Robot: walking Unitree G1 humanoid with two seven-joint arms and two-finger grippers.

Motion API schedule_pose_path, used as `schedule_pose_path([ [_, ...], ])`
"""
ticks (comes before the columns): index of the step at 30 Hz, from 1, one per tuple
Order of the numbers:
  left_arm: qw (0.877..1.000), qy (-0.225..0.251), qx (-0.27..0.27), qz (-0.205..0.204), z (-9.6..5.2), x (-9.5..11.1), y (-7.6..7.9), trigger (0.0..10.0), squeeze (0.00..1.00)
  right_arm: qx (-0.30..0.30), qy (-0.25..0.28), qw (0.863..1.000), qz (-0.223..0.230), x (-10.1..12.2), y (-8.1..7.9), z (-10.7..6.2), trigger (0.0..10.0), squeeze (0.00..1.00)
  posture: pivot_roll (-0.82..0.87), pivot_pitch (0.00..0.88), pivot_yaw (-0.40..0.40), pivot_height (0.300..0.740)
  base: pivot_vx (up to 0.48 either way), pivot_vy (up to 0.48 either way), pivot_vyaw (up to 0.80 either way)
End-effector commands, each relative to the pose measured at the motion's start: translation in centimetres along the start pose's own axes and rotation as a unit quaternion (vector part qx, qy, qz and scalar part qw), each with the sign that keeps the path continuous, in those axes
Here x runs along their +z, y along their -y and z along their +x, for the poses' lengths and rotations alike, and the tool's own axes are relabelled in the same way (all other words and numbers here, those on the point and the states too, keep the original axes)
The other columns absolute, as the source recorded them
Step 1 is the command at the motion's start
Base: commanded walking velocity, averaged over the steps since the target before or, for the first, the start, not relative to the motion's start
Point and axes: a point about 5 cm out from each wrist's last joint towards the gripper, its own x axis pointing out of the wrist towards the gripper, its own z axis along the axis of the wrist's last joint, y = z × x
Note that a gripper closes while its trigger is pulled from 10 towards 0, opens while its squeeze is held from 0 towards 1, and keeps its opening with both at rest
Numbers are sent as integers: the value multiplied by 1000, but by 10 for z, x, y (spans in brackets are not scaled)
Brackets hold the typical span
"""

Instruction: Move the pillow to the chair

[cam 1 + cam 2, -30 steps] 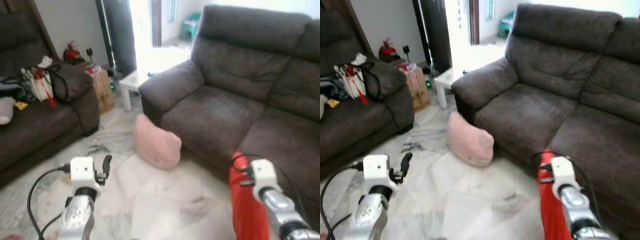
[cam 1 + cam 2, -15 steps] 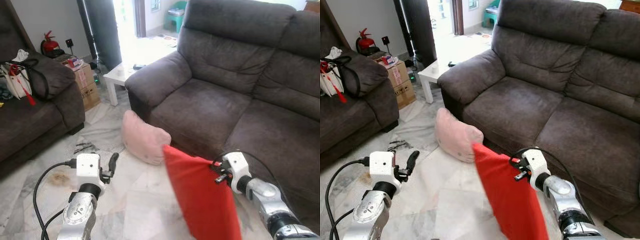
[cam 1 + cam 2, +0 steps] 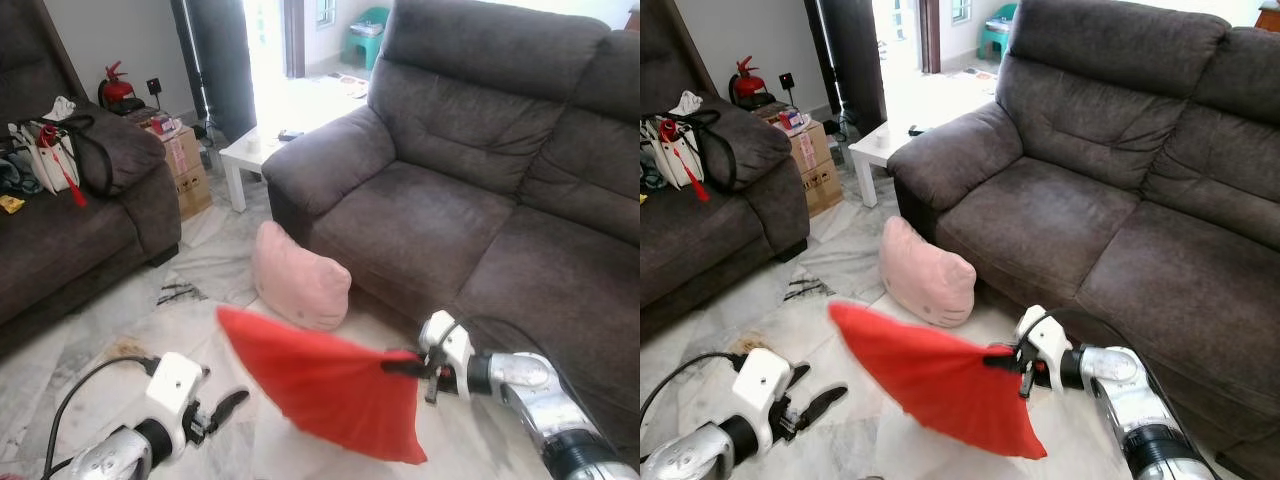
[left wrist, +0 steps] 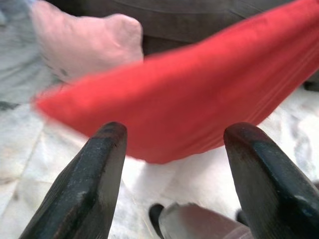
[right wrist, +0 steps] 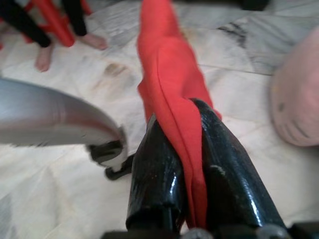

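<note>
My right gripper (image 3: 397,366) is shut on one corner of a red pillow (image 3: 320,385), which stretches out to the left, low over the marble floor. In the right wrist view the red fabric (image 5: 169,89) is pinched between both black fingers (image 5: 154,169). My left gripper (image 3: 225,408) is open, low at the front left, just short of the red pillow's (image 4: 189,99) underside and not touching it. A pink pillow (image 3: 298,280) lies on the floor against the front of the dark brown sofa (image 3: 470,200). A dark armchair (image 3: 90,230) stands at the left.
Bags (image 3: 55,150) sit on the left armchair. A cardboard box (image 3: 185,165) and a white side table (image 3: 250,150) stand between the two seats, with a fire extinguisher (image 3: 117,88) behind. A person's bare feet (image 5: 45,55) are on the floor near me.
The red pillow went from hanging upright at my right to lying stretched out leftward, still held by the right gripper. My left gripper dropped lower. The camera shifted too.
</note>
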Motion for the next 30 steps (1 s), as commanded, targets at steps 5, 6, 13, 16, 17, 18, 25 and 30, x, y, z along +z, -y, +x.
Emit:
schedule_pose_path([
  [5,997,-23,-74,-2,-9,4,10,10000,0,62,20,996,-53,26,-6,-6,10000,0,99,0,-20,740,0,0,0],
  [6,996,-26,-81,-4,-10,4,11,10000,0,67,20,996,-53,27,-7,-6,10000,0,99,0,-20,740,0,0,0],
  [13,987,-89,-132,10,-25,-10,12,10000,0,79,5,995,-65,31,-10,-7,10000,0,102,0,-18,740,0,0,0],
  [16,984,-111,-133,26,-30,-16,6,10000,0,99,9,992,-81,36,-15,-9,10000,0,99,0,-17,740,0,0,0],
  [17,981,-124,-144,30,-33,-17,5,10000,0,112,8,990,-89,38,-18,-10,10000,0,99,0,-17,740,0,0,0],
  [18,981,-127,-146,31,-34,-17,4,10000,0,115,5,989,-92,38,-19,-11,10000,0,99,0,-17,740,0,0,0],
  [25,982,-124,-140,37,-34,-9,-6,10000,0,130,-14,986,-106,37,-23,-12,10000,0,94,0,-15,740,0,0,0],
  [30,981,-120,-145,37,-34,-4,-8,10000,0,141,-8,984,-112,42,-28,-13,10000,0,93,0,-14,740,0,0,0],
])
